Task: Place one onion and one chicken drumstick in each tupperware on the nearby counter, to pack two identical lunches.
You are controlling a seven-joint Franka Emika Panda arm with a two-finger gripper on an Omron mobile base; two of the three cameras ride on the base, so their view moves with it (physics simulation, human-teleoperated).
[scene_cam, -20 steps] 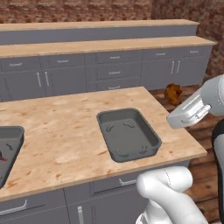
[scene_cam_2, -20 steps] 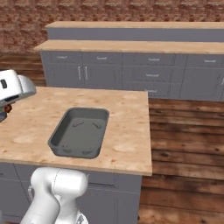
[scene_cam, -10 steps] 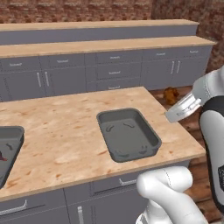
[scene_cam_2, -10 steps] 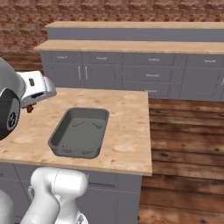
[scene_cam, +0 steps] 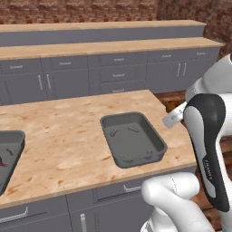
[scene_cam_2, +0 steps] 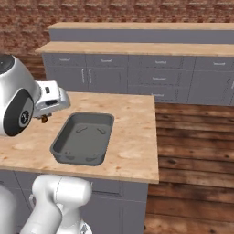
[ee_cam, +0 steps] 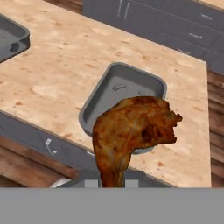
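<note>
We found the tool (ee_cam: 110, 179) clamped on the chicken drumstick (ee_cam: 131, 131), tupperware (ee_cam: 114, 89) at its 12 o'clock.

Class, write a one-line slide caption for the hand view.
Gripper carries a chicken drumstick above an empty grey tupperware on the wood-grain counter.
</note>
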